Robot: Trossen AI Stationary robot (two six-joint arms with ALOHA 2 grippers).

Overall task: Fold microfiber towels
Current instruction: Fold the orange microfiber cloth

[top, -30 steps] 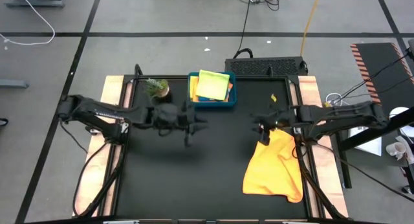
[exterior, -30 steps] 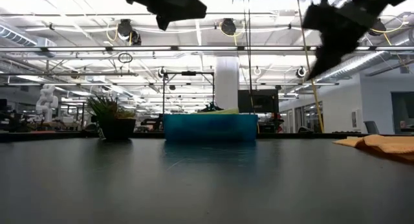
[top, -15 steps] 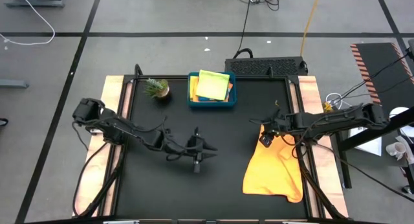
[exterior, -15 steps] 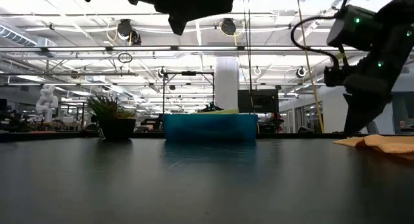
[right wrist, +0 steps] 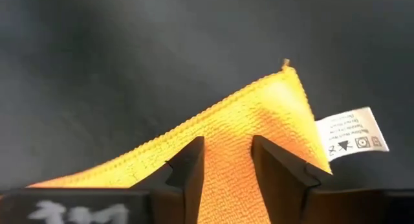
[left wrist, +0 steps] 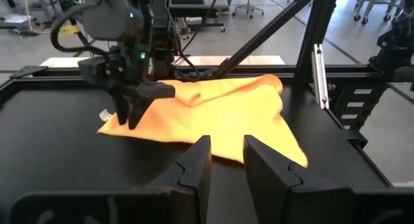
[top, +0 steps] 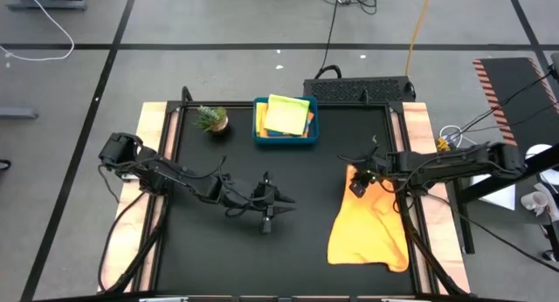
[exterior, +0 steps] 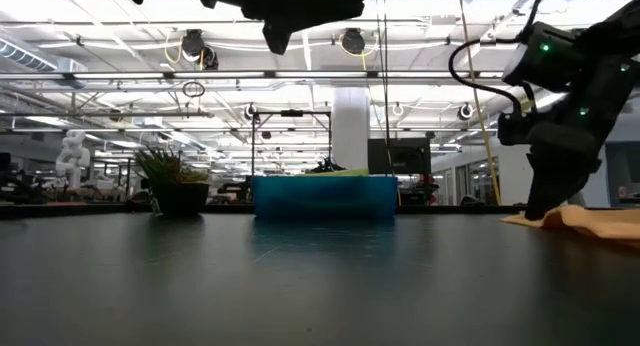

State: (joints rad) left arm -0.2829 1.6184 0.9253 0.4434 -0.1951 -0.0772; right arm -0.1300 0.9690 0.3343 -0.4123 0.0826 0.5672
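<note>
Risk, missed corner: right gripper (top: pixel 357 187) stands low over the far corner of the orange towel (top: pixel 371 225); if its fingers (right wrist: pixel 187 167) close a little off the tip, I judge they could pinch only the hem or the white care label (right wrist: pixel 350 134) and the cloth would slip out on the lift.
Risk, double layer: the towel lies rumpled, with a ridge running across it in the left wrist view; a deep bite could gather two layers and spoil the fold.
Risk, dragging: a sideways pull before a firm hold would likely slide the whole cloth over the black counter (top: pixel 288 250).
Towel position: at about 4 o'clock on the counter, near the right edge, its far corner pointing to 11 o'clock.
Towel and fingers: in the right wrist view the corner sits between and just ahead of the two fingers, the label off to one side.
Right fingers: part open, astride the corner; nothing held.
Left gripper (top: pixel 269 216): hovers near the counter's centre, fingers slightly apart, empty, well apart from the towel.
Other towels: yellow one on top in the teal tray (top: pixel 259 137), at 12 o'clock.
</note>
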